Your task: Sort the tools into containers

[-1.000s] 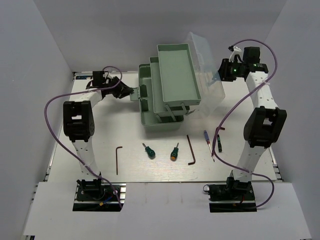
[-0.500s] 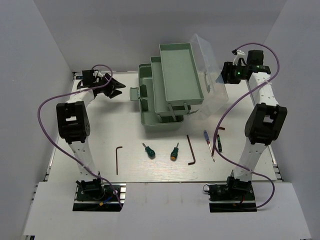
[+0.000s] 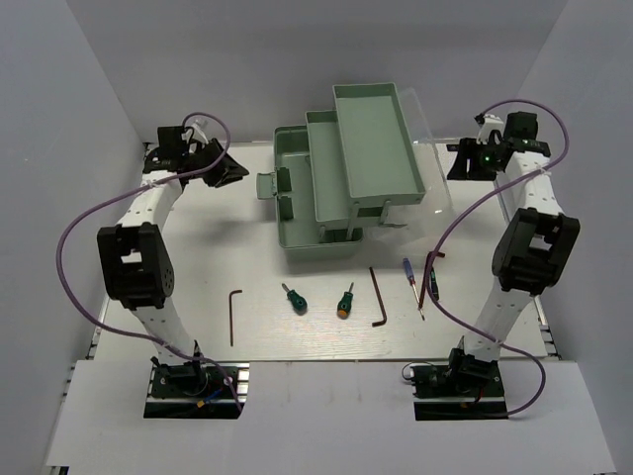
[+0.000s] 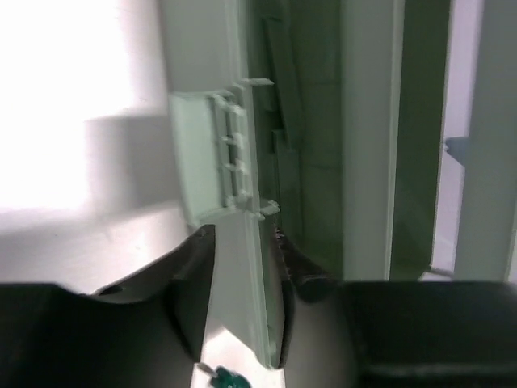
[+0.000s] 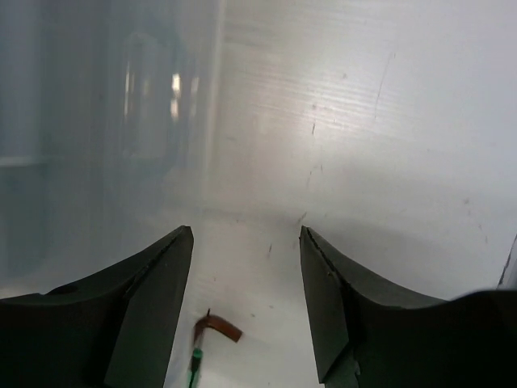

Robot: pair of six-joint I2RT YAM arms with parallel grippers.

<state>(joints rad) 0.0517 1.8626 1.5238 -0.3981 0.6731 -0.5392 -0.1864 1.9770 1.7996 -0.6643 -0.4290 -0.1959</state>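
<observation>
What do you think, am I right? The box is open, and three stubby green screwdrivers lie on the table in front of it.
Not quite. The top view shows two stubby green screwdrivers, not three. The box is open, and they do lie on the table in front of it.

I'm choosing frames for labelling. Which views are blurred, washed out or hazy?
Top view: sharp and evenly lit, the toolbox crisp, only faint shadows. Left wrist view: out of focus, the table blown out white beside the latch. Right wrist view: hazy, with streaky reflections on what looks like the clear lid.
</observation>
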